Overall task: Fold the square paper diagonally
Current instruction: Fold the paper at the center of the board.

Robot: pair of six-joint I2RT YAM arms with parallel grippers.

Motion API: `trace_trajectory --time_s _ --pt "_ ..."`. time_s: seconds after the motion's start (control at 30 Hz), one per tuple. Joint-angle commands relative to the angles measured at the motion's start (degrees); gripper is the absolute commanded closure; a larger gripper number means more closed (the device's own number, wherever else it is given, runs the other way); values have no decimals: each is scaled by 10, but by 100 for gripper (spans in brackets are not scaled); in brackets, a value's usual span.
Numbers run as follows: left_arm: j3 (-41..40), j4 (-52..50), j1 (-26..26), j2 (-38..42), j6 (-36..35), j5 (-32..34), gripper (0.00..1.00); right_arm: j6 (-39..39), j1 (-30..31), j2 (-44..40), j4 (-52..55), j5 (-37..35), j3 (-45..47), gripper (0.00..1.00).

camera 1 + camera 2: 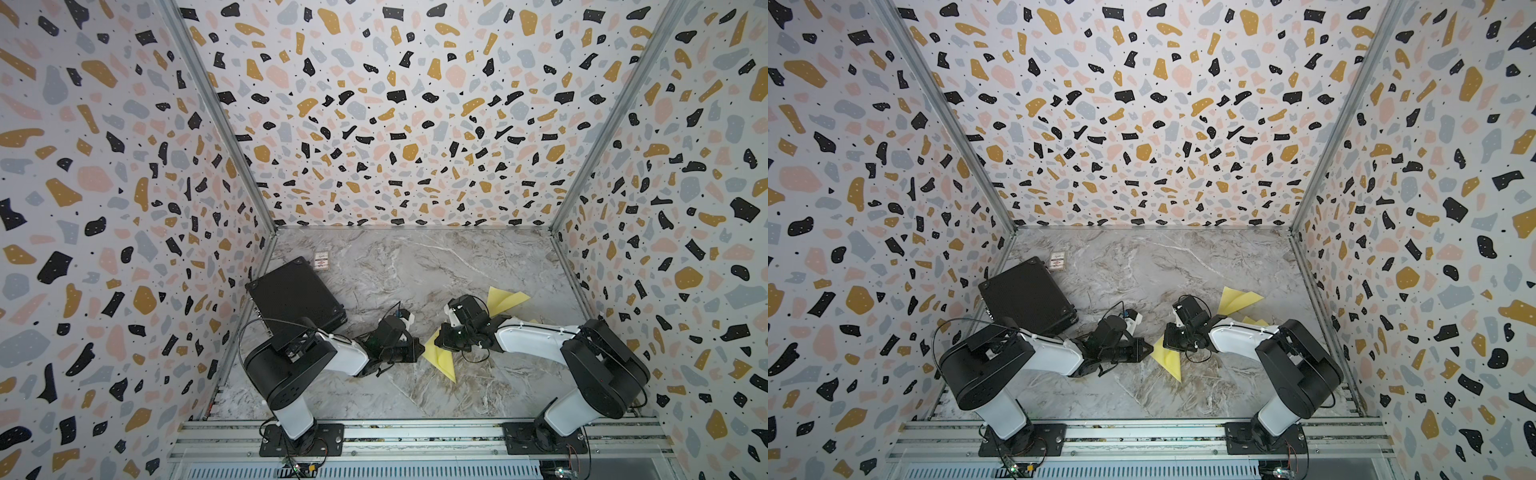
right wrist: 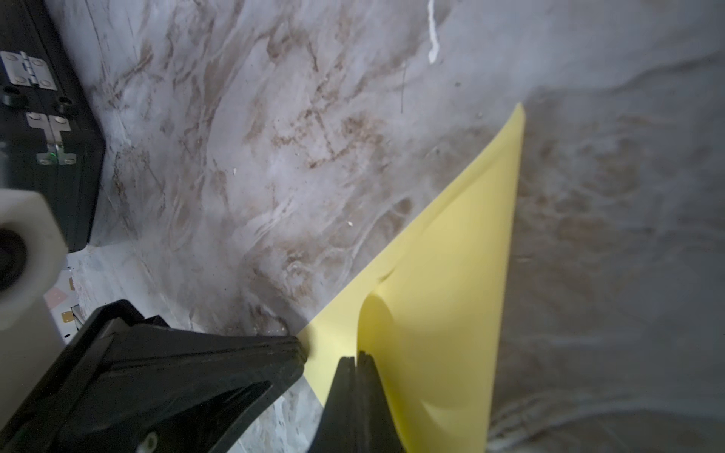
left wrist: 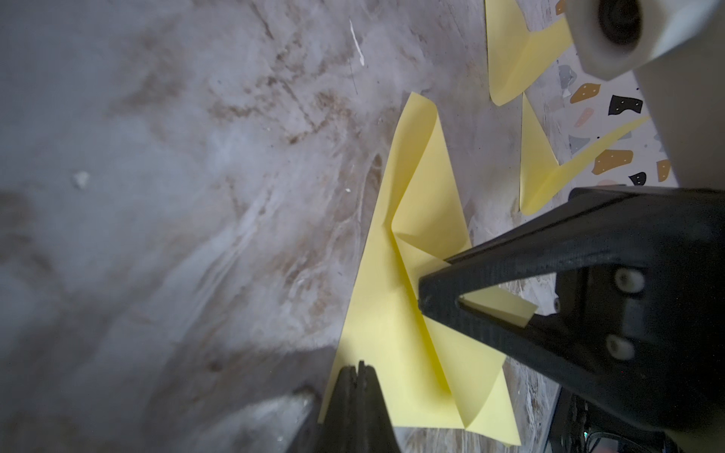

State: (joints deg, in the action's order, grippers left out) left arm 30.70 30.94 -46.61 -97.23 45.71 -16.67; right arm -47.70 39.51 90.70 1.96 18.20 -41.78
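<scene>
The yellow square paper [image 1: 441, 358] lies on the marble desk [image 1: 374, 270], to the right of the black hard case [image 1: 295, 297] and nearer the front rail than that case; it is partly folded, with one flap doubled over and creased. The left arm is at its edge closest to the case, the right arm at the folded flap on the side away from the case. In the left wrist view the right gripper [image 3: 425, 304] has its black fingers [image 3: 510, 270] pressed together, pinching a raised corner of the paper [image 3: 404, 313], a small tip of which pokes out between them. The left gripper [image 3: 359, 368] is also pressed together, its tip at the paper's edge; whether it pinches the sheet cannot be told. In the right wrist view the paper [image 2: 451, 294] curls up in a loop at the right gripper [image 2: 359, 359]. More folded yellow papers [image 1: 505, 300] lie farther from the case, beyond the right arm. A small printed card [image 1: 321, 262] lies just behind the case, toward the back wall
</scene>
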Motion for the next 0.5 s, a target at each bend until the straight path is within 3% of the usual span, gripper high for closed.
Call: trace_trajectory --time_s 0.0,0.47 --pt "-8 -65 2 -24 -1 12 100 -7 5 8 -14 -6 -22 100" --pt "-6 -72 2 -26 -2 13 100 16 9 37 -9 -8 -27 100"
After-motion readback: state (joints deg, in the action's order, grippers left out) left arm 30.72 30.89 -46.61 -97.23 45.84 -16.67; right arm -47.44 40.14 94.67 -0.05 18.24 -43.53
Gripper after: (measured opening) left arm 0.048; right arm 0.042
